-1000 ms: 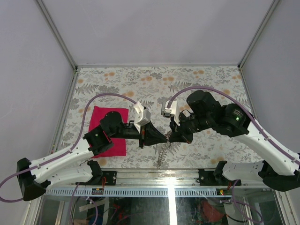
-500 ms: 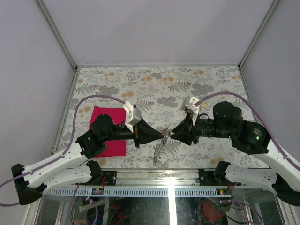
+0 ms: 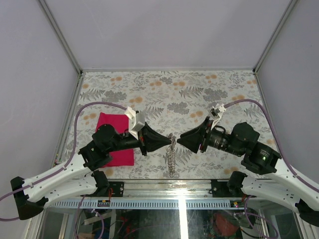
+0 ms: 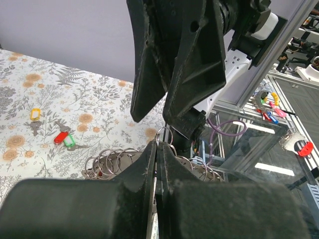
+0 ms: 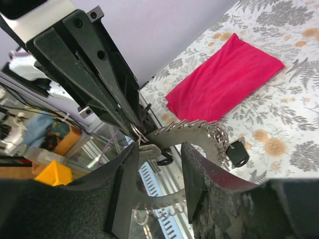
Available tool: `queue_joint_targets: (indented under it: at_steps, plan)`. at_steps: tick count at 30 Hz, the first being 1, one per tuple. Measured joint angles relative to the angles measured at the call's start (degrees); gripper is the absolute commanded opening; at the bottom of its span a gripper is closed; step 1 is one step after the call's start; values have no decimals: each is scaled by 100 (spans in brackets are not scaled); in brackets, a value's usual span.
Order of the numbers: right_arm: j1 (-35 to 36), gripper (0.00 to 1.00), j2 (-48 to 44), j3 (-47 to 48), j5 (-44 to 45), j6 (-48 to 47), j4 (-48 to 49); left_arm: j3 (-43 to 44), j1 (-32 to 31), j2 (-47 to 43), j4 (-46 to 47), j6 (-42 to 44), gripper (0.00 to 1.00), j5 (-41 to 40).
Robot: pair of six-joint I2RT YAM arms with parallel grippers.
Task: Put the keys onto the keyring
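From overhead, the two arms meet nose to nose over the near middle of the flowered tabletop (image 3: 199, 84). The left end effector (image 3: 168, 141) and the right end effector (image 3: 179, 141) almost touch. Between them the keyring (image 3: 172, 153) hangs as a silver chain trailing towards the near edge. A magenta cloth (image 3: 108, 122) lies under the left arm.

The left wrist camera shows the left end effector (image 4: 158, 147) pinched tight on a thin silver loop at the top of the keyring (image 4: 112, 159), whose other loops bunch up just below. The right end effector (image 4: 152, 115) looms directly above, its jaws a little apart. Off to the side on the tabletop lie a yellow key (image 4: 35, 113), a red key (image 4: 61, 137) and a green key (image 4: 70, 142), the last two touching.

The right wrist camera shows the right end effector (image 5: 159, 149) parted to a moderate gap. The left end effector (image 5: 137, 130) clamps the keyring (image 5: 192, 125) just ahead of it. The chain arcs away to a black key (image 5: 238, 153) at its far end. I cannot tell whether that key is attached.
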Motion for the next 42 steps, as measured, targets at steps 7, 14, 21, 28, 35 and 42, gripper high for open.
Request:
queue_joint_targets:
  at_steps: [7,14,21,28,35,42]
  plan:
    - [0,40,83,-203,-66,610,555,0,0,-31,44,-15,0,-94]
    - [0,31,109,-214,-175,791,728,0,0,-31,44,-15,0,-125]
    - [0,16,179,-219,-278,846,756,0,0,-31,44,-15,0,-133]
    - [0,0,181,-227,-354,874,756,0,0,-57,42,-13,0,-151]
    - [0,0,184,-236,-339,811,693,0,0,-81,42,-13,0,-201]
    - [0,0,260,-304,-352,761,673,0,0,-79,-26,-11,0,-223]
